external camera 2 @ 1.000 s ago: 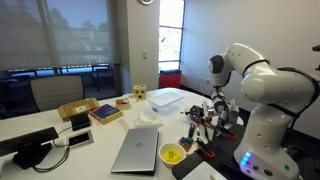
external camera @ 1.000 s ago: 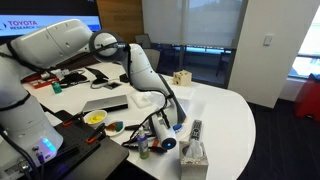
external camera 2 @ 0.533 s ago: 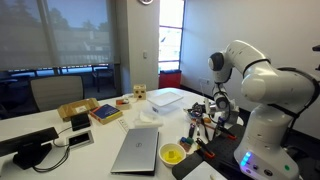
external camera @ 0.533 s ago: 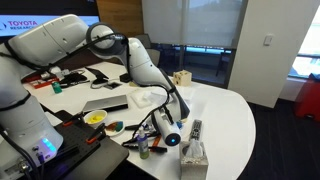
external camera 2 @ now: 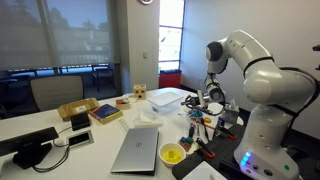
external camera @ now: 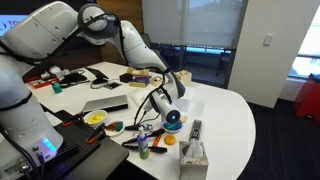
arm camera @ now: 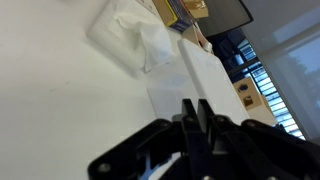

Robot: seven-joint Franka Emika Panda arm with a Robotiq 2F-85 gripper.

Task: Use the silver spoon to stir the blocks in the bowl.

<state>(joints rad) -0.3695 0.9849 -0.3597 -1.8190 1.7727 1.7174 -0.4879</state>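
The bowl [external camera: 115, 127], shallow with a blue rim, sits beside a round orange thing and a remote. I cannot make out blocks in it. My gripper [external camera: 178, 90] hangs well above the table and near the bowl. It also shows in the other exterior view [external camera 2: 201, 103]. In the wrist view the gripper [arm camera: 196, 108] has its two dark fingers pressed together, with nothing visible between them, pointing toward the clear container. I cannot pick out the silver spoon in any view.
Small clutter [external camera: 148, 138] lies near the front edge, with a tissue box [external camera: 193, 153] and a remote [external camera: 195, 128]. A laptop [external camera 2: 137, 150], a clear container [external camera 2: 166, 98], a napkin [arm camera: 135, 42] and a wooden box [external camera: 182, 78] stand further back.
The arm has risen from low over the clutter at the table's front. The gripper now hangs higher, near the blue-rimmed bowl.
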